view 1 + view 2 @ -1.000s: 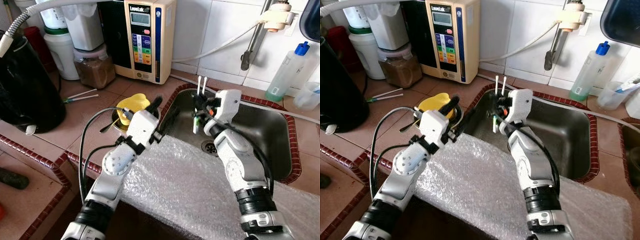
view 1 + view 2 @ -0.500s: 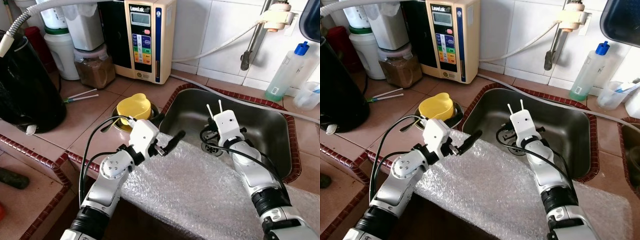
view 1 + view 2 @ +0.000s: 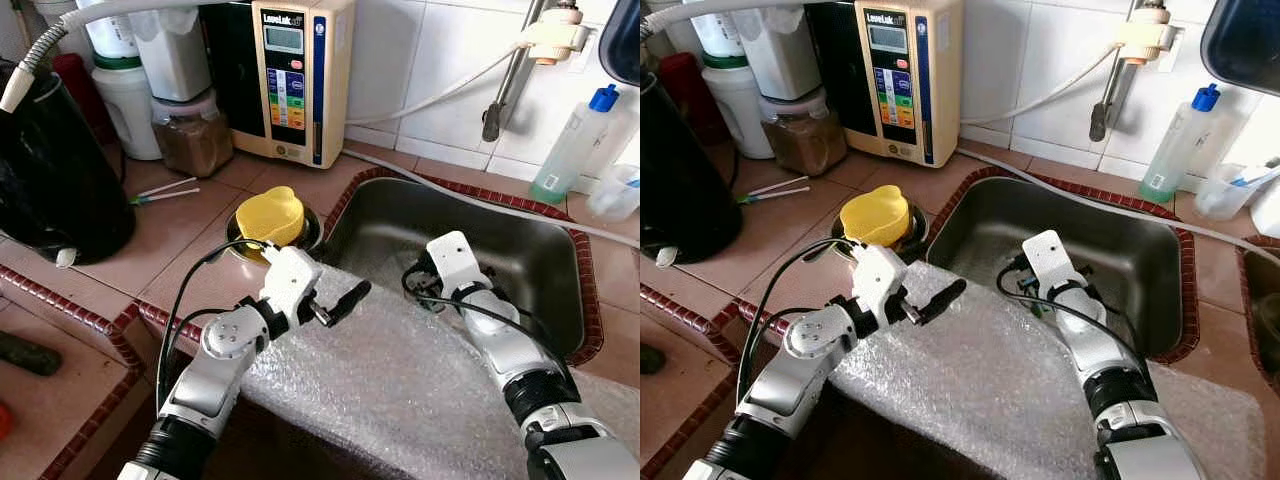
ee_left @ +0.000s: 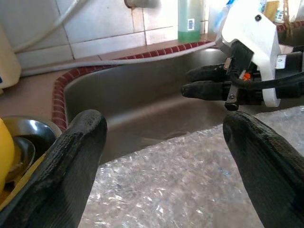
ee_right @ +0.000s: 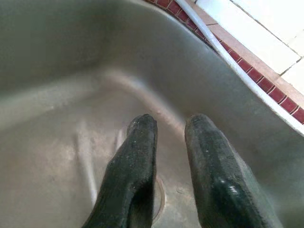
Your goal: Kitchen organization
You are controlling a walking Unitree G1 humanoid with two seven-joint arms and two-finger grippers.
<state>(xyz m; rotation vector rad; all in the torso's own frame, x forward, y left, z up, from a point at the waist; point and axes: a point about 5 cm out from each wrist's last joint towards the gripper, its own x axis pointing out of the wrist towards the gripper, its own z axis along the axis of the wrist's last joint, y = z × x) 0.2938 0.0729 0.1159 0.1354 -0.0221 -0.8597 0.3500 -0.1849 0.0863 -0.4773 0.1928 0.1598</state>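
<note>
Over the sink edge: a sheet of bubble wrap point(image 3: 400, 370) drapes across the front rim of the steel sink point(image 3: 540, 250), and both arms reach out above it.
Left tool: the left tool point(image 3: 345, 297) hovers just above the bubble wrap at the sink's front left corner, its two black fingers point(image 4: 71, 161) spread wide with nothing between them.
Right tool: the right tool point(image 5: 166, 147) points nearly level over the sink basin near the drain, fingers a narrow gap apart and holding nothing.
Yellow cup: a yellow cup point(image 3: 268, 215) sits in a small steel bowl point(image 3: 306, 232) on the tiled worktop point(image 3: 170, 240), just left of the sink.
Back of worktop: a water ionizer point(image 3: 290, 75) stands against the wall, with a jar of brown powder point(image 3: 192, 135) and a white container point(image 3: 125, 95) beside it.
Left side: a black kettle-like vessel point(image 3: 50, 170) stands near two cotton-tipped sticks point(image 3: 165, 190) lying on the tiles.
Right side: a clear bottle with a blue cap point(image 3: 572, 145) stands behind the sink by the wall.
</note>
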